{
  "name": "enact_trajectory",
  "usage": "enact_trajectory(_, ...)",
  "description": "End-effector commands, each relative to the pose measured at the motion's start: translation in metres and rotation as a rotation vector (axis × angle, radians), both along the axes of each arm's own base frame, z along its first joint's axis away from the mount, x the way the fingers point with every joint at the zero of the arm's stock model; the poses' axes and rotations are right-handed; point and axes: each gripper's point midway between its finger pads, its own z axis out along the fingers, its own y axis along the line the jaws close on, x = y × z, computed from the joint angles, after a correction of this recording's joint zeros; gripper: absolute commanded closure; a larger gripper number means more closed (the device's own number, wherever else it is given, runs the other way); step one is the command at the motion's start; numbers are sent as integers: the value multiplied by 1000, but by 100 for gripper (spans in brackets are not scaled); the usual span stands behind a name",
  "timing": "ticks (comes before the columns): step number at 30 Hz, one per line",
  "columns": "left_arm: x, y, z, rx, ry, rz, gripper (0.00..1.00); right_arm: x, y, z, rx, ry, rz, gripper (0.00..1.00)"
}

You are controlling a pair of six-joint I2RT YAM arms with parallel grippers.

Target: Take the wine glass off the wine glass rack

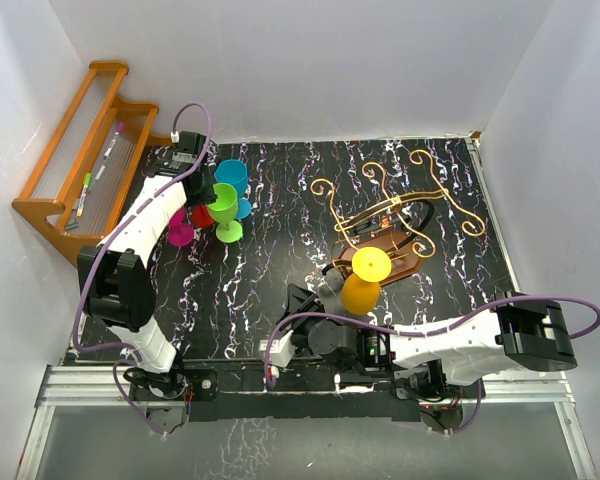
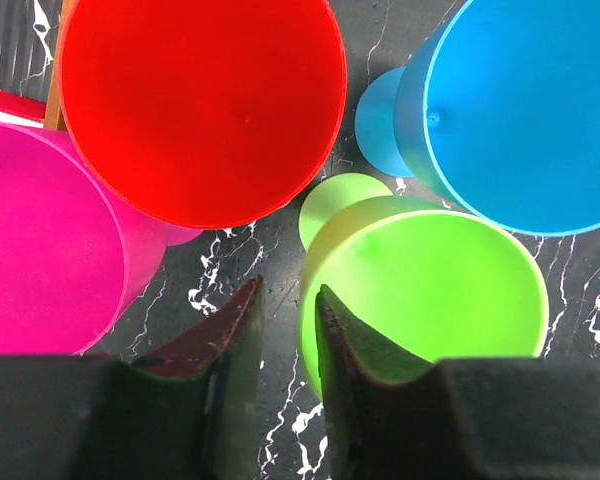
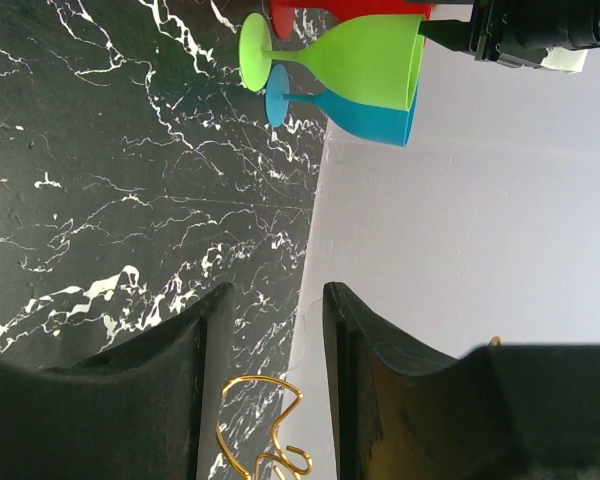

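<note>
Yellow wine glass (image 1: 363,285) sits foot-up at the near end of the gold wire rack (image 1: 395,203), over its dark wooden base (image 1: 395,245) on the black marbled counter (image 1: 270,240); whether its foot rests on the wires I cannot tell. Just left of it, the right arm's fingers (image 3: 370,380) are spread a little, nothing between them. Far left, the left arm's fingers (image 2: 230,340) hover slightly parted above a green glass (image 2: 430,290), beside a red glass (image 2: 200,100), a pink glass (image 2: 40,250) and a blue glass (image 2: 520,100).
</note>
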Motion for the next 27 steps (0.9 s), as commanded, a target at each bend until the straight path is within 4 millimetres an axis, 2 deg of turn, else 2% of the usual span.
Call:
enact_trajectory(1,4,3,16,0,-38,12,72,1,7,36,139,7,-23,58)
enact_trajectory(4,2,2,24,-9,-48,13,72,1,8,38,145,8,-28,58)
enact_trajectory(6,0,2,36,-18,-71,13,72,2,8,41,158,11,-33,58)
enact_trajectory(12,-16,3,87,-62,-176,13,71,0,17,63,224,61,-32,58)
enact_trajectory(15,-32,-5,114,-130,-252,-15,71,-1,26,84,287,105,-42,58)
enact_trajectory(18,-54,-9,146,-207,-378,-40,71,1,36,116,401,182,-83,56)
enact_trajectory(20,-68,-11,158,-251,-438,-51,71,13,42,140,479,236,-168,54)
enact_trajectory(21,-75,-12,162,-268,-461,-52,71,24,46,155,524,271,-228,54)
enact_trajectory(22,-82,-12,164,-286,-479,-47,71,39,48,185,596,302,-292,54)
enact_trajectory(23,-87,-12,165,-301,-490,-46,71,57,45,197,641,334,-364,54)
enact_trajectory(26,-99,-11,163,-326,-506,-34,71,86,35,249,831,439,-427,53)
enact_trajectory(27,-102,-10,160,-324,-501,-31,71,101,28,264,889,501,-453,53)
